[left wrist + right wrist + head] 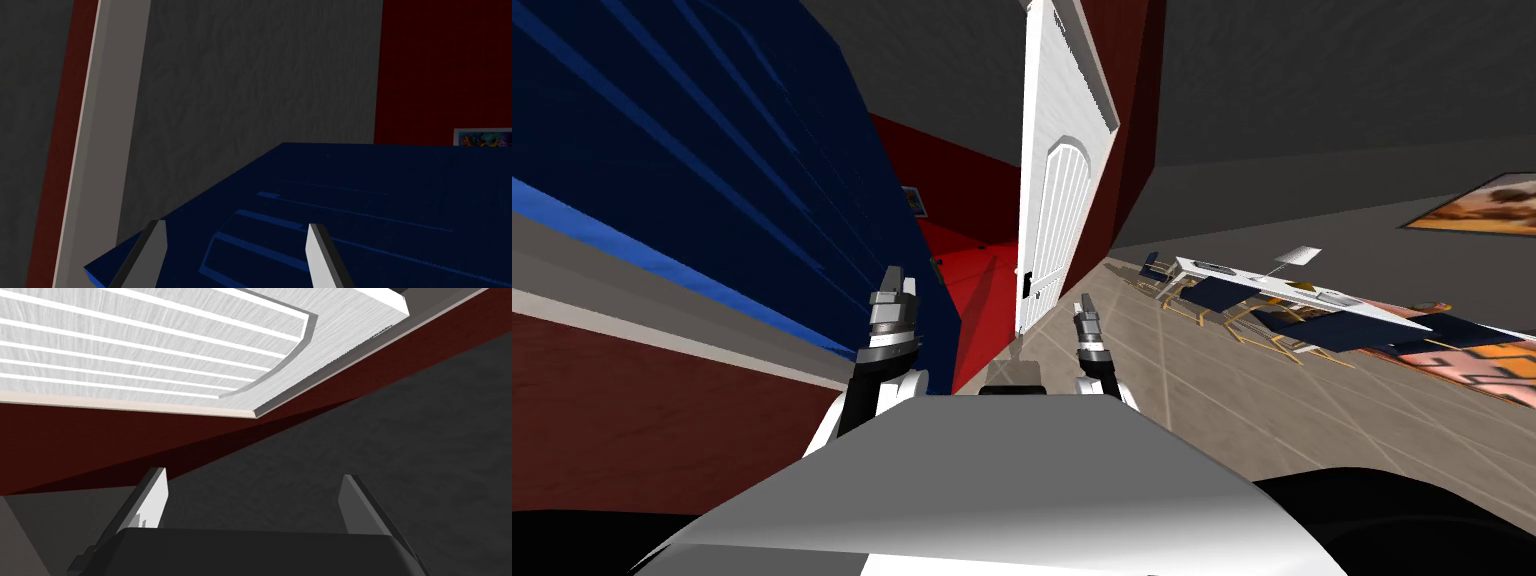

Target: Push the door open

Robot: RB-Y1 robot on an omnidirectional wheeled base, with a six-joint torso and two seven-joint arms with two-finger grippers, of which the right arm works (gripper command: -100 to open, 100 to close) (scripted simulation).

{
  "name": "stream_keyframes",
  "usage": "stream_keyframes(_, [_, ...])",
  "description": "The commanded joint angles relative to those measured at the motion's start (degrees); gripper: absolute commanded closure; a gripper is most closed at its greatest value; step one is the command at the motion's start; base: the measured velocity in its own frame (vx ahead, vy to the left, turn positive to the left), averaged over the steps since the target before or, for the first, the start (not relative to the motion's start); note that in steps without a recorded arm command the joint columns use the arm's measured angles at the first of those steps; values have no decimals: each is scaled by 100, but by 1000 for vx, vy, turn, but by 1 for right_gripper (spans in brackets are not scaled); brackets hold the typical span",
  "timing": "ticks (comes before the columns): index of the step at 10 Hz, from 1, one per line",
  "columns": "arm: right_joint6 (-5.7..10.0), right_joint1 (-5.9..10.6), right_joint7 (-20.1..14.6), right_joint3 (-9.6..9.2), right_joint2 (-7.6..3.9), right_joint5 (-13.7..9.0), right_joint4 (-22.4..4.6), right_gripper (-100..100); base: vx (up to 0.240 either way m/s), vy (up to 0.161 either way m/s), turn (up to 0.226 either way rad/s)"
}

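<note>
A white panelled door (1057,200) with an arched inset stands ajar straight ahead, a dark handle (1028,285) low on its near edge. Through the gap to its left a red wall (982,290) shows. My right gripper (1087,303) is raised just to the right of the door's lower part, apart from it as far as I can tell. In the right wrist view this gripper (252,474) is open and empty, and the door's ribbed panel (150,338) lies beyond the fingertips. My left gripper (894,280) is up beside a dark blue surface (375,210); the left gripper (235,226) is open and empty.
A tall dark blue panel (712,150) runs close along my left side. To the right, on the tiled floor (1212,400), stands a white table (1282,285) with blue chairs. A pale grey door frame (1127,130) edges the door.
</note>
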State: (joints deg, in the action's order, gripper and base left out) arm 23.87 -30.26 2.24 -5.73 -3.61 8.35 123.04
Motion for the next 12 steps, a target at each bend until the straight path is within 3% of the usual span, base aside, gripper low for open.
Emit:
stream_keyframes(1, [-34,43,-155,-191,-63,111,-148,-100,212,-84,72])
stream_keyframes(5, [-66,115,-469,-562,-199,324,-506,-100,145,-121,63])
stream_keyframes(12, [-138,276,-1172,-1394,-465,803,-1311,-100,158,-126,73])
